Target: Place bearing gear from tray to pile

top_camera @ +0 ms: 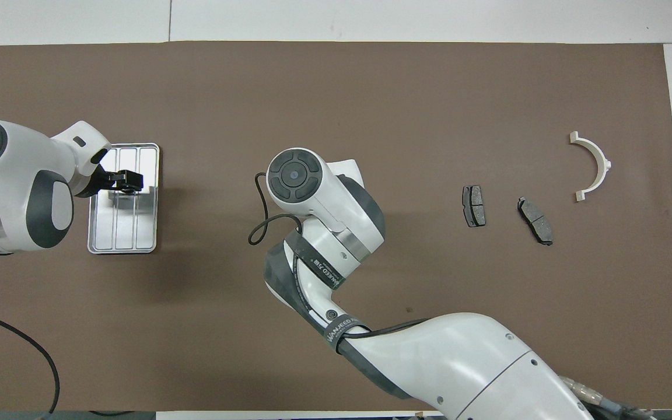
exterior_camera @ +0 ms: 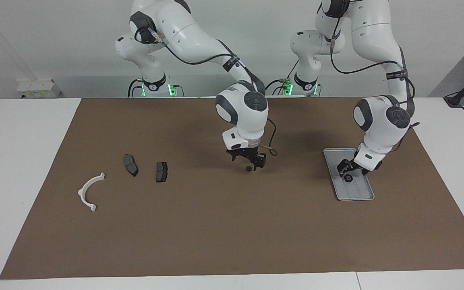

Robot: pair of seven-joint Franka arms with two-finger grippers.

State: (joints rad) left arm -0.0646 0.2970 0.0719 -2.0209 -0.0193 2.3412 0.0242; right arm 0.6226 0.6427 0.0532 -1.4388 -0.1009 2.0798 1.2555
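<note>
I work at a table (exterior_camera: pixel 22 161) covered by a wide brown mat (exterior_camera: pixel 216 233), and both of my arms are out over it. My right arm reaches to the middle of the mat, where my right pincer (exterior_camera: pixel 249 160) hangs low with its fingers spread and released, holding nothing, directly over a small dark bearing gear (exterior_camera: pixel 248 168) lying loose on the mat; in the overhead view my wrist hides that gear completely. Toward the right arm's end of the table lies the pile: a white half-ring bracket (exterior_camera: pixel 90 191) nearest that end, then two dark brake pads (exterior_camera: pixel 131 164) (exterior_camera: pixel 161 171) side by side. Toward the left arm's end sits the silver tray (exterior_camera: pixel 360 194), and my left pincer (exterior_camera: pixel 351 170) is down inside it, fingers released and standing either side of a second bearing gear (exterior_camera: pixel 348 179) that rests on the tray's ridged floor. I judge both pincers are about to take hold. To do this well, I should centre each small round gear between the fingers before clenching, since an off-centre squeeze could flick it away. On the tray, I should keep the fingertips just off the metal so they do not drag or tip it, then lift straight up before carrying toward the pile.
</note>
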